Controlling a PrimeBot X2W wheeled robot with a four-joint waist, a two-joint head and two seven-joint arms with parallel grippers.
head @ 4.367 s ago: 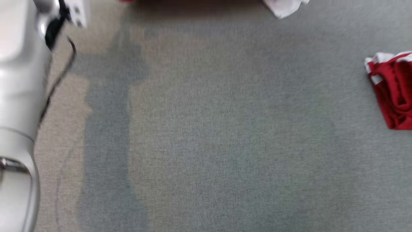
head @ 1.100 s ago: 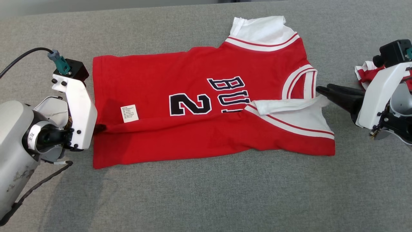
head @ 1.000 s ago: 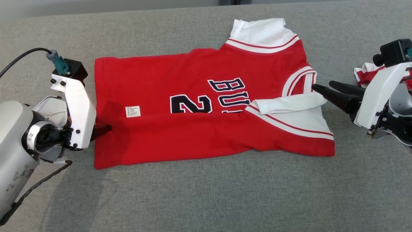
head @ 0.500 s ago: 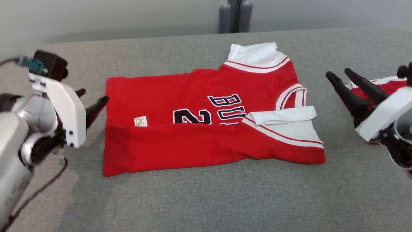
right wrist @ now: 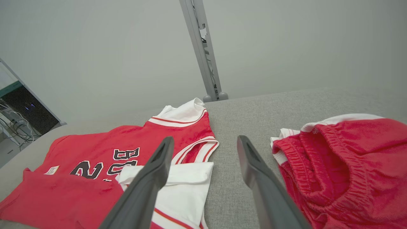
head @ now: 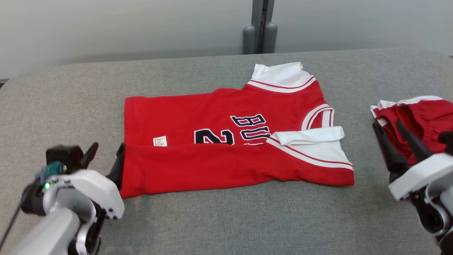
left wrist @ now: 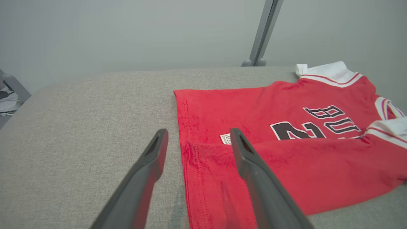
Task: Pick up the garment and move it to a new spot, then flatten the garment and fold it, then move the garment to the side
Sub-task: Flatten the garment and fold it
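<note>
Jersey [head: 226,141] lies flat on the grey pad [head: 226,212], hem toward the robot's left and collar toward its right. Its near long edge is folded up over the lower part of the number and lettering. At the hem the left gripper [head: 108,150] hovers with fingers spread wide, holding nothing. The right gripper [head: 387,124] is spread and empty too, between the jersey and the shorts [head: 421,117] bunched at the right.
</note>
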